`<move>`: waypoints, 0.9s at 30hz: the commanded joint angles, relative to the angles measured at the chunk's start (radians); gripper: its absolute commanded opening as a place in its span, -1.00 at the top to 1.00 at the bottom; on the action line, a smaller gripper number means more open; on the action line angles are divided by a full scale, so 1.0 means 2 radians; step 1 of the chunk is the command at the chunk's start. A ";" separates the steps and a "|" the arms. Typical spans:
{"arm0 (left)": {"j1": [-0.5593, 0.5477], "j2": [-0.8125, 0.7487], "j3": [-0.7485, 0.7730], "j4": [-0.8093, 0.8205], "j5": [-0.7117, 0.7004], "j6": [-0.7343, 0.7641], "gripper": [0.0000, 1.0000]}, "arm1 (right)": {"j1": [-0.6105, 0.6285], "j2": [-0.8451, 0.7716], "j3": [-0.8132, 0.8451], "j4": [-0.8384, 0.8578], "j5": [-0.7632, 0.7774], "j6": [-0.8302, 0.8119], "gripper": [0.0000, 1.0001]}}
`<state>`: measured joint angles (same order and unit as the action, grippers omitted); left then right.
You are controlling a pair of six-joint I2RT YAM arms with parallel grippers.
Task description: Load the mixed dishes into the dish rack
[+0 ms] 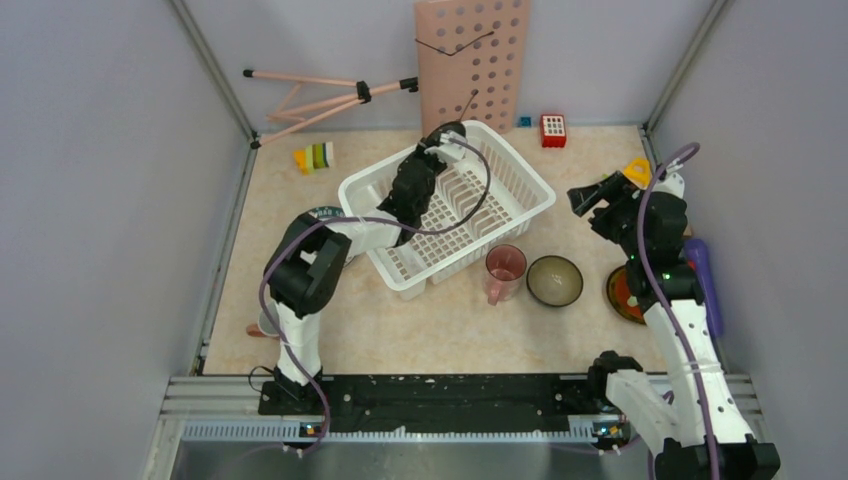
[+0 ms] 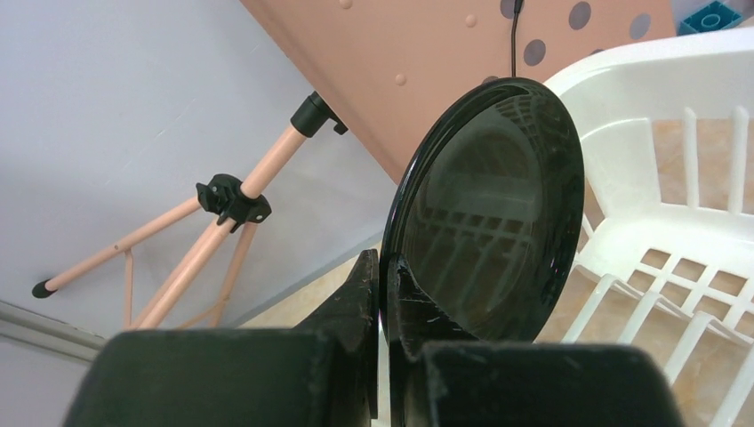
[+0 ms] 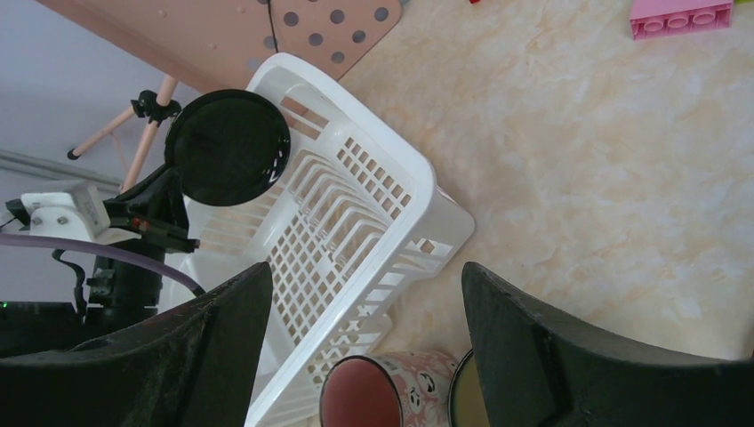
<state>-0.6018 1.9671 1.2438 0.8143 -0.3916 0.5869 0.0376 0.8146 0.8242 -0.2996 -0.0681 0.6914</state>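
The left jaws are pinched tight on the lower rim of a glossy black plate (image 2: 489, 213), holding it on edge over the far end of the dish rack (image 1: 523, 190); whether the plate touches the rack cannot be told. The white rack sits askew at the middle of the tabletop (image 1: 420, 335), toward its far edge. The right jaws stand wide apart and hold nothing, raised above the tabletop's right side. A pink cup (image 1: 503, 270) and a bowl (image 1: 555, 281) stand side by side just beside the rack's near right side.

Pink pegboard (image 1: 472, 55), tripod (image 1: 320, 95) and red block (image 1: 553, 130) at the back
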 commanded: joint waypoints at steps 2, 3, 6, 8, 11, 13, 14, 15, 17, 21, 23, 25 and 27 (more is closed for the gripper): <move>-0.001 0.011 0.011 0.088 -0.004 0.015 1.00 | 0.005 -0.001 -0.001 0.019 -0.002 0.001 -0.53; -0.001 0.015 0.011 0.093 -0.007 0.021 1.00 | 0.005 -0.002 -0.001 0.019 -0.001 0.001 -0.53; -0.005 0.032 0.010 0.127 -0.023 0.047 1.00 | 0.005 -0.005 -0.002 0.020 0.000 0.001 -0.53; -0.005 0.039 0.010 0.130 -0.022 0.053 1.00 | 0.005 -0.008 -0.002 0.020 0.001 0.000 -0.53; -0.007 0.035 0.006 0.107 -0.001 0.037 1.00 | 0.005 -0.007 0.000 0.017 0.003 -0.002 -0.53; -0.006 0.025 -0.005 0.097 0.016 0.021 1.00 | 0.005 -0.006 0.000 0.017 0.004 -0.002 -0.53; -0.006 0.022 -0.007 0.092 0.016 0.016 1.00 | 0.005 -0.006 -0.001 0.017 0.004 -0.001 -0.53; -0.007 0.019 -0.010 0.089 0.017 0.010 1.00 | 0.005 -0.006 -0.001 0.017 0.003 -0.001 -0.53; -0.007 0.015 -0.017 0.087 0.019 0.005 1.00 | 0.005 -0.006 -0.002 0.017 0.002 -0.001 -0.53; -0.007 0.009 -0.017 0.049 0.031 -0.008 1.00 | 0.005 -0.006 -0.001 0.019 0.002 0.000 -0.53; -0.006 0.007 -0.013 0.027 0.038 -0.017 1.00 | 0.005 -0.005 -0.001 0.018 0.003 -0.001 -0.54; -0.005 0.007 0.001 -0.001 0.023 -0.037 0.95 | 0.005 -0.003 0.001 0.009 0.010 0.000 -0.81; -0.004 0.008 0.024 -0.043 0.006 -0.050 0.77 | 0.005 0.001 0.005 -0.002 0.018 -0.001 -0.97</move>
<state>-0.6147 2.0438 1.2163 0.8204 -0.3519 0.5663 0.0376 0.8135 0.8242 -0.3016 -0.0639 0.6937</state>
